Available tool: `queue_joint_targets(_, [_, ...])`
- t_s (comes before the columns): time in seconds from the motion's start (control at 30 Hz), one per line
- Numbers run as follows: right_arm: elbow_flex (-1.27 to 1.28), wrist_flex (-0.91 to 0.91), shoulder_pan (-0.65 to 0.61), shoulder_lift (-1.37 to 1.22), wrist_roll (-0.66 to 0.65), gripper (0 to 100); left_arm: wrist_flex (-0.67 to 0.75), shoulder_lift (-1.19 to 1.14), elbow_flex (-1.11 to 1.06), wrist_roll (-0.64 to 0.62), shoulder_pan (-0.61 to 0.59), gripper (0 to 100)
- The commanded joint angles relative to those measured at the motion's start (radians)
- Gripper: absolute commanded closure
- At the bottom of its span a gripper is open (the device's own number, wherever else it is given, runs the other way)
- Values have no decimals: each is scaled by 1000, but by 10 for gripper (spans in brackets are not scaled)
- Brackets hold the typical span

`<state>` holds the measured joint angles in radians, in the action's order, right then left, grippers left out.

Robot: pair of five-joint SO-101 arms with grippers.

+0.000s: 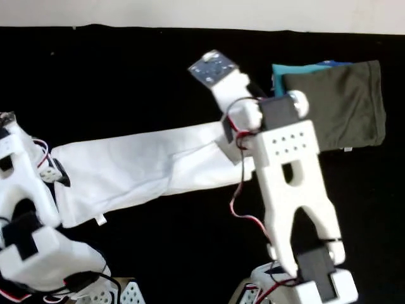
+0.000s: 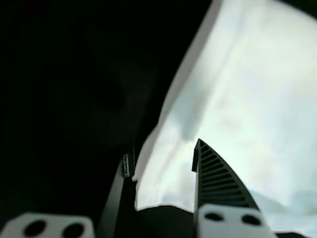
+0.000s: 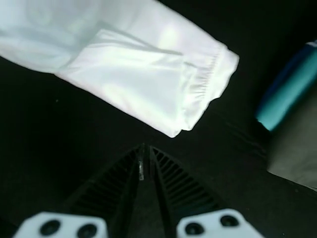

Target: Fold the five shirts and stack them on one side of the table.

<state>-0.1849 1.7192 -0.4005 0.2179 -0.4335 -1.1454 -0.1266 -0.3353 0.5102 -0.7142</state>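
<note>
High view: black cloth-covered table [image 1: 126,76] takes up nearly the whole scene, pale wall strip along the far edge. Long white folded shirt [image 1: 145,168] lies flat across the middle, a narrow band folded lengthwise, running from the left arm [image 1: 25,209] at the near-left up toward the centre, far end slightly higher. Its centre end passes under the wrist of the right arm [image 1: 291,171], a white printed arm reaching from the near edge toward the far side. Stack at the far right: dark olive folded shirt [image 1: 335,107] on top, squared and flat; a teal shirt [image 1: 276,73] shows as an edge beneath it on the side facing the centre, and a thin line of a blue shirt [image 1: 329,63] at the far edge. Stack and white shirt lie apart, black cloth between them. Left wrist view: left gripper [image 2: 162,153] has its fingers spread, one black finger [image 2: 218,183] over the white fabric, the other off the cloth on the black surface, the shirt's corner lying between them. Right wrist view: right gripper [image 3: 144,151] has its tips pressed together, nothing between them, hanging over bare black cloth just short of the white shirt's hemmed end; teal and olive layers sit off to one side.
</note>
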Motion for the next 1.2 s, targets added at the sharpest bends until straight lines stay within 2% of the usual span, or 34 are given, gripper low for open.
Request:
queue_joint_targets(0.0, [2,12,25,90,-11,984,11,-73,90,9,-2,800])
queue_joint_targets(0.2, [4,41,38,143,-11,984,9,-200,120,9,82,800])
queue_joint_targets(0.4, [4,42,170,282,-6,984,5,-225,120,9,120,802])
queue_joint_targets(0.5, [8,42,249,355,-6,984,5,-231,120,64,122,886])
queue_joint_targets(0.57, [61,35,300,386,-6,984,5,-231,120,106,111,992])
queue_joint_targets(0.77, [314,30,343,450,-9,984,6,-229,176,239,-33,991])
queue_joint_targets(0.9, [524,-70,344,519,-9,984,0,-225,312,296,-147,991])
queue_joint_targets(1.0, [728,-199,346,581,-9,984,-63,-228,435,341,-199,991])
queue_joint_targets(1.17, [1082,-479,433,682,-6,993,-253,-225,561,358,-156,991])
